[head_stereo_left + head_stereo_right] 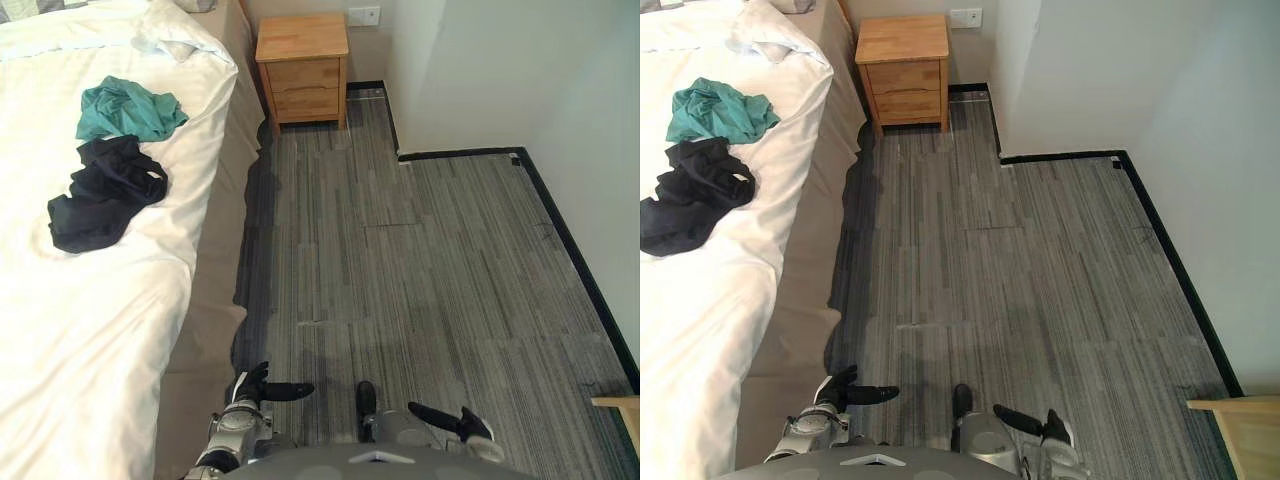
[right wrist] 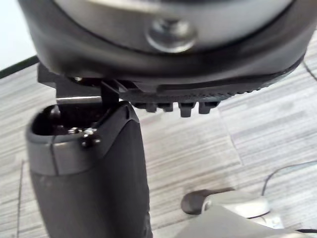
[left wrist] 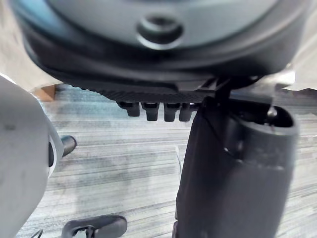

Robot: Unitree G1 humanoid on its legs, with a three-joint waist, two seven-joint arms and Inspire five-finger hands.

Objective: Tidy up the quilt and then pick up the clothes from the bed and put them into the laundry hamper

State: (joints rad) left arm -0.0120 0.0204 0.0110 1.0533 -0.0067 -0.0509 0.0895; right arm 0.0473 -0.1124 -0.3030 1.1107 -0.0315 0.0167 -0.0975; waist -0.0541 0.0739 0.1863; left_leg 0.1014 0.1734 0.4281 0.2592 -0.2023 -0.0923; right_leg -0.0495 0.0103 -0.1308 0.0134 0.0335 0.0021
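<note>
Crumpled teal top [image 1: 128,110] and black clothes [image 1: 105,190] lay on a smooth white quilt [image 1: 90,330], upper left. Left hand [image 1: 268,388] and right hand [image 1: 450,420] hung low, both uncurled and empty.

matt wood nightstand [image 1: 303,66], soft cloth quilt [image 1: 90,300]

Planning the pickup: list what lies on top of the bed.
On the bed lie a teal garment and, just beside it, a black garment. What lies beneath both is covered, so unseen.

Held low, the left hand [image 1: 270,388] and right hand [image 1: 450,418] point forward, outstretched, holding nothing.
</note>
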